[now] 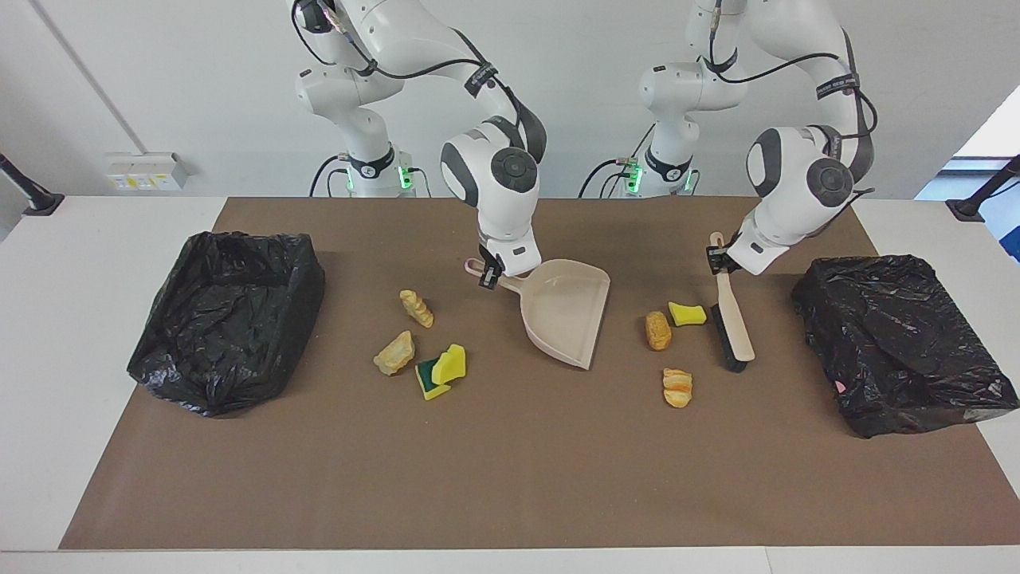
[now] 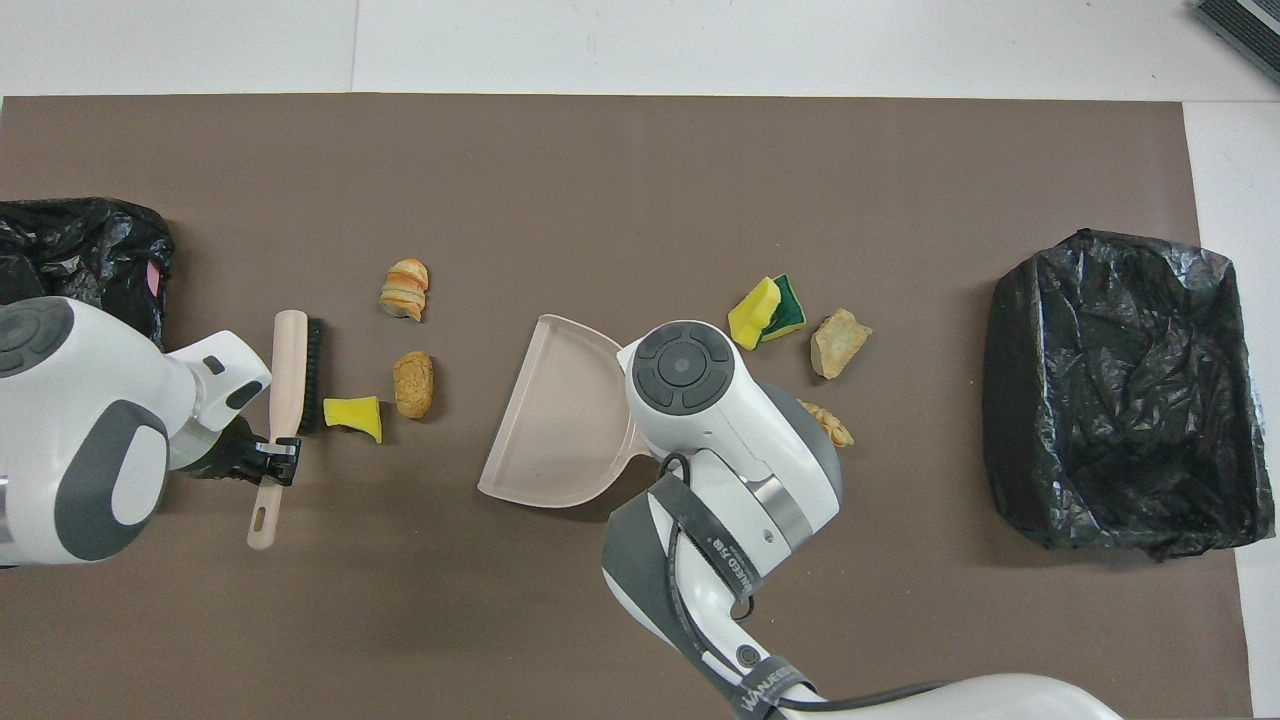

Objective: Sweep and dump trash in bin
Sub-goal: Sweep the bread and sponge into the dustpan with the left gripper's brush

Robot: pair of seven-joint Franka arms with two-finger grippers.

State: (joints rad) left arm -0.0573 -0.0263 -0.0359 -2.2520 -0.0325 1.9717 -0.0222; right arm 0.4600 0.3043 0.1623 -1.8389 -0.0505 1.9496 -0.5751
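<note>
The right gripper (image 1: 488, 275) clasps the dustpan (image 1: 564, 317) by its handle. The left gripper (image 1: 715, 260) grips the brush (image 1: 731, 331), its bristles just beside a yellow sponge bit (image 1: 687, 313).

The facing camera sits high across the surface (image 1: 510, 478) and looks back at the 2 robots, taking in the whole brown mat (image 1: 494, 446). The overhead camera hangs above the robots' end, looking steeply down and forward. Both share the mat, turned half around between them.
</note>
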